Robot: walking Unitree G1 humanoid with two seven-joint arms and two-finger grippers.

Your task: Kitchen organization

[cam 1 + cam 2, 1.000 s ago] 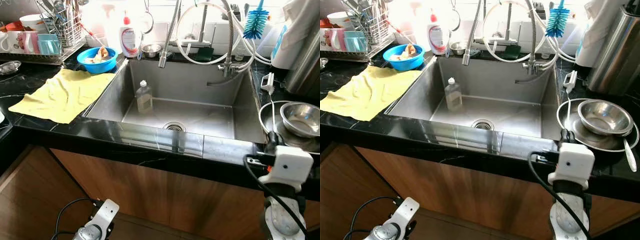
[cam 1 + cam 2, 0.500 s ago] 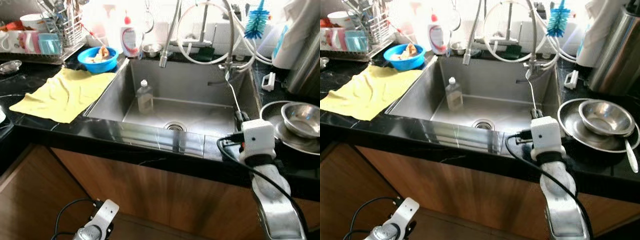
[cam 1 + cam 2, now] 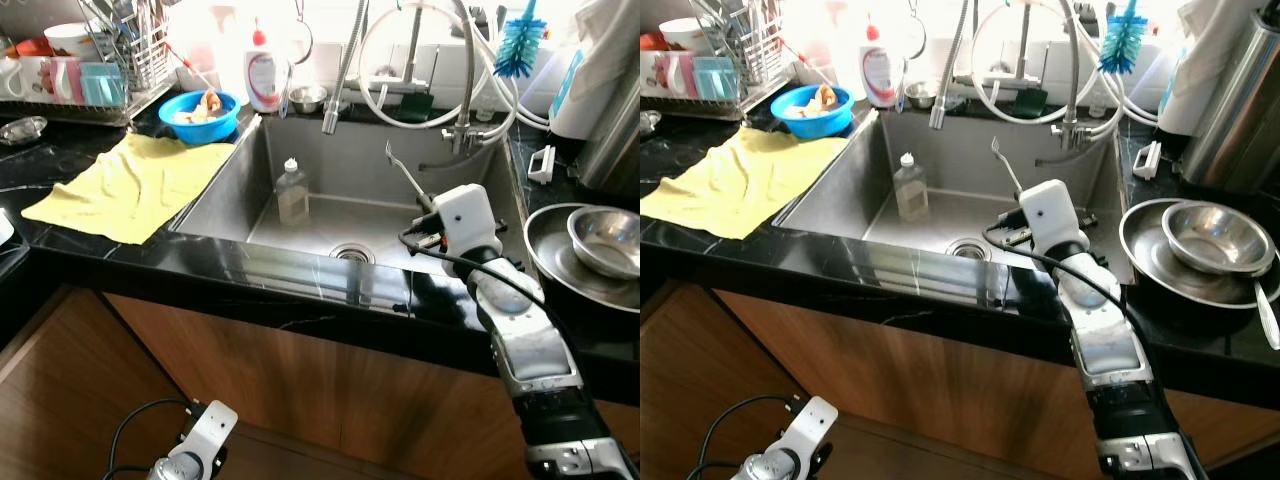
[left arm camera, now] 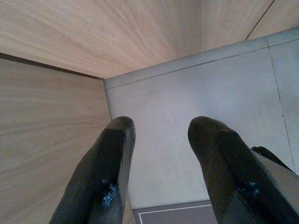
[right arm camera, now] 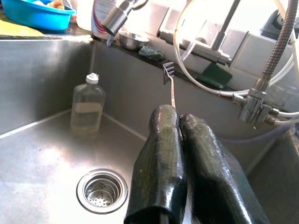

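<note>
Where the black counter (image 3: 120,255) is cut out, the steel sink (image 3: 370,225) holds a clear bottle (image 3: 291,192) standing upright near its drain (image 3: 350,254). Over the basin, the right gripper (image 5: 180,122) pinches a fork (image 5: 170,84) by its handle, tines up. Down near the cabinet, the left gripper (image 4: 159,140) hangs idle, fingers spread.

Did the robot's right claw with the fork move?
Yes. The right claw, shut on the fork, has swung from the stacked metal bowls on the counter leftward over the sink, toward the drain.
</note>
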